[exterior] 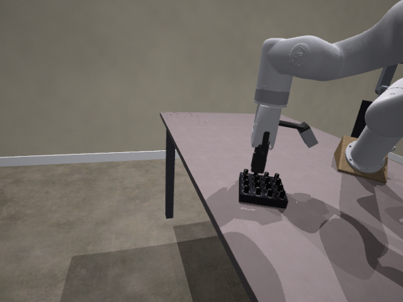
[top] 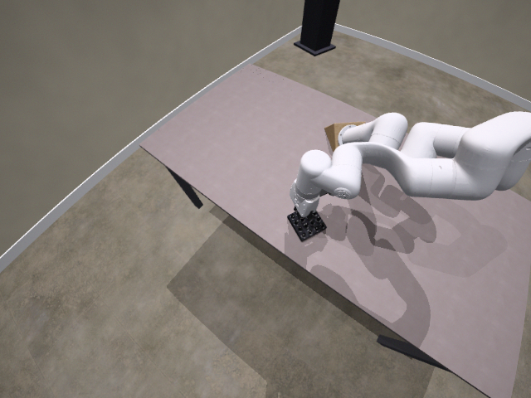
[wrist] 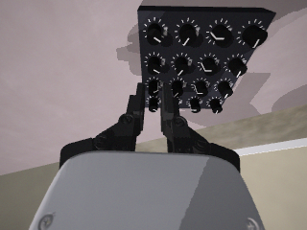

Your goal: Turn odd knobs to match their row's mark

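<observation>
The black knob box (top: 308,227) stands on its feet on the pinkish table near the front edge. It also shows in the exterior view (exterior: 262,190) and in the wrist view (wrist: 201,59). It carries four rows of black knobs with white lines. My gripper (wrist: 153,94) (exterior: 257,169) hangs straight down over the box, with its fingertips at knob height. The fingers stand a little apart on either side of a knob (wrist: 153,103) at the near left corner of the box in the wrist view. I cannot tell whether they touch it. The printed names are too small to read.
The arm's base sits on a wooden block (exterior: 361,160) at the back right of the table. The table's edge (exterior: 208,201) runs close to the left of the box. A black post (top: 317,26) stands on the floor beyond the table.
</observation>
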`<state>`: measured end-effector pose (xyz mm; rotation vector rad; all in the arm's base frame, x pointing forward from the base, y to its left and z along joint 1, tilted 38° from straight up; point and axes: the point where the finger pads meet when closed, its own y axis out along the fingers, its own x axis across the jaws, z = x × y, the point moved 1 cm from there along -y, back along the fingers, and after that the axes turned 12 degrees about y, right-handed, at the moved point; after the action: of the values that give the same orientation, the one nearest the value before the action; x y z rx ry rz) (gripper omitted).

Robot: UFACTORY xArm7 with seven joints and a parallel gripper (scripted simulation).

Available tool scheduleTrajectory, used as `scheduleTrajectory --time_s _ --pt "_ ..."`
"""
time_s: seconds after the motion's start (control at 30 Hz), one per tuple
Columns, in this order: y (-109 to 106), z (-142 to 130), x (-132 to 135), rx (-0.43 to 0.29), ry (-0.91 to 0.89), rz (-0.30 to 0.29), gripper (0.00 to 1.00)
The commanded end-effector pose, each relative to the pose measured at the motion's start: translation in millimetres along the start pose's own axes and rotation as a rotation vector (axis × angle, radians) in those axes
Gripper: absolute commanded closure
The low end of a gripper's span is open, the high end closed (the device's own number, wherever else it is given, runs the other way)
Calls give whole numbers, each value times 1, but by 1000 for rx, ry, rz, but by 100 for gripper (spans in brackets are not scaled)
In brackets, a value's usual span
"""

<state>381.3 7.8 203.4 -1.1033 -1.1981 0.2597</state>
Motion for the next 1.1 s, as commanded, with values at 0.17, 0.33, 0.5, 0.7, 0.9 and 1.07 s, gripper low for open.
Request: scheduleTrajectory --time_s 0.17,0.33,0.5,0.7,0.9,1.07 --pt "-1 -1 0 -3 0 -1 81" --pt "0 -1 0 -3 0 -1 81" --pt "2 -1 0 -3 0 -1 81" --pt "5 -1 0 -3 0 -1 81" --pt "9 -1 0 -3 0 -1 81" --pt "11 -1 0 -3 0 -1 81"
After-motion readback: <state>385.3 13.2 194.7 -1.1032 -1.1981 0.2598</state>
